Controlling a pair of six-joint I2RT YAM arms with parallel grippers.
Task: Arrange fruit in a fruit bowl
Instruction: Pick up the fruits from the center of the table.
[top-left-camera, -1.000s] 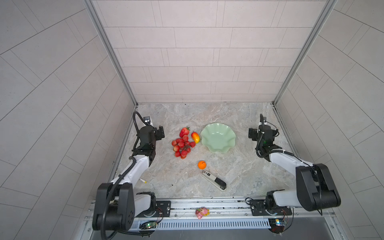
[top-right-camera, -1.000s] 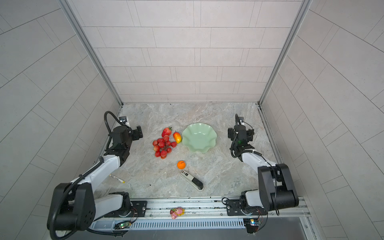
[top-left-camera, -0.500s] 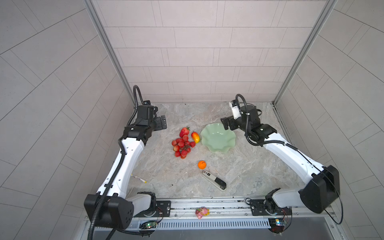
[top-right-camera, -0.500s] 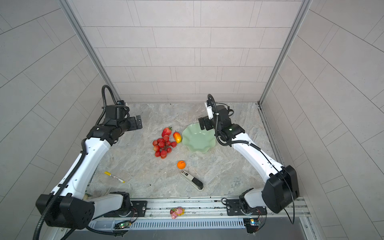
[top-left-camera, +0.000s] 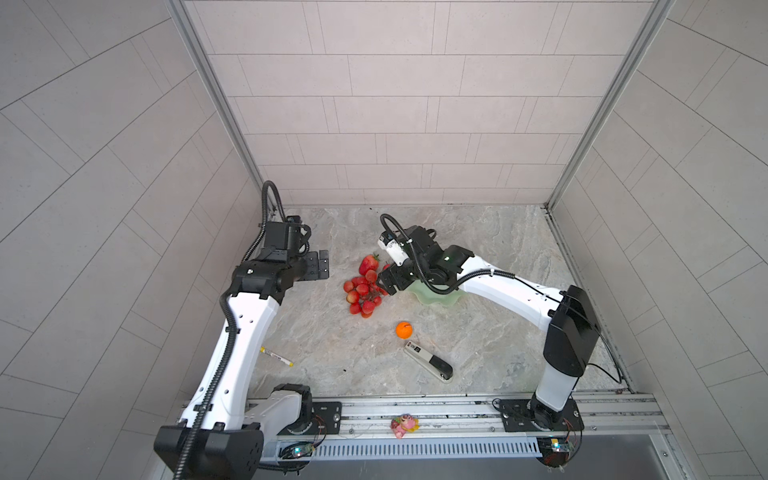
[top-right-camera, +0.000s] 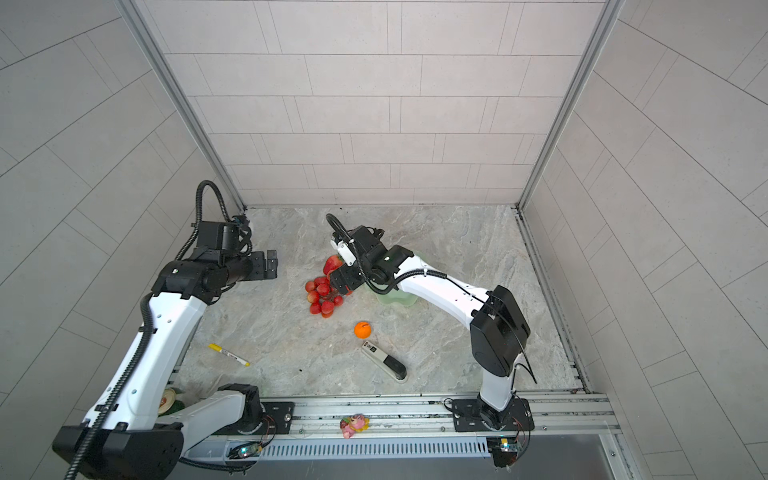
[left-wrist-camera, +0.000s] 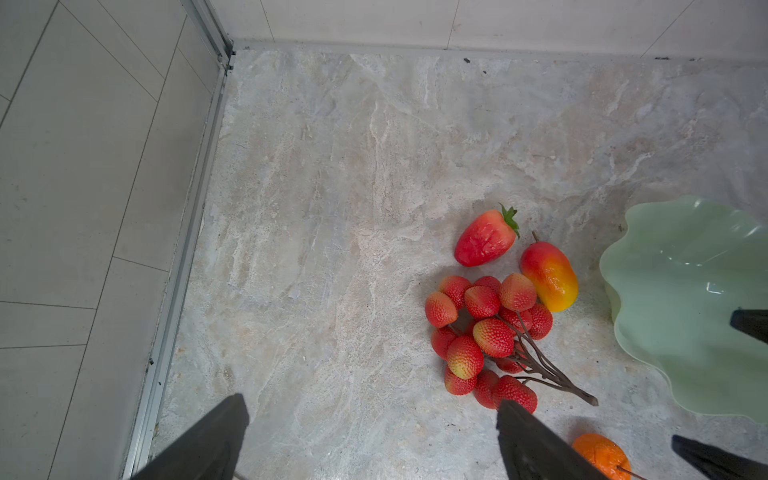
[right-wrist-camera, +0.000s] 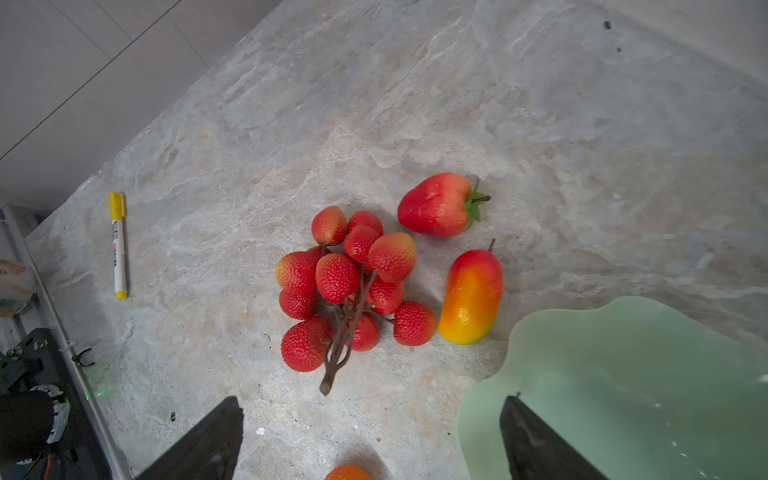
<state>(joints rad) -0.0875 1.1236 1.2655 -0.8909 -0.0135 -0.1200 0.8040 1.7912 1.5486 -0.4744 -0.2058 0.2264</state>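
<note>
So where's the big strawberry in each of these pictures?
In a top view: strawberry just beyond the far side of the lychee bunch.
In a top view: same spot, beyond the lychee bunch.
Left wrist view: next to the lychee bunch and mango.
Right wrist view: next to both again.
Shared landmark: the lychee bunch.

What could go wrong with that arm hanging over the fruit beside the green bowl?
The mango lies close between the lychees and the wavy rim of the bowl; if the open right gripper comes down there, a finger might catch the rim and shove the bowl. The lychees are a knobbly bunch on thin stems, so a pinch could slip or nudge the strawberry beside them.
</note>
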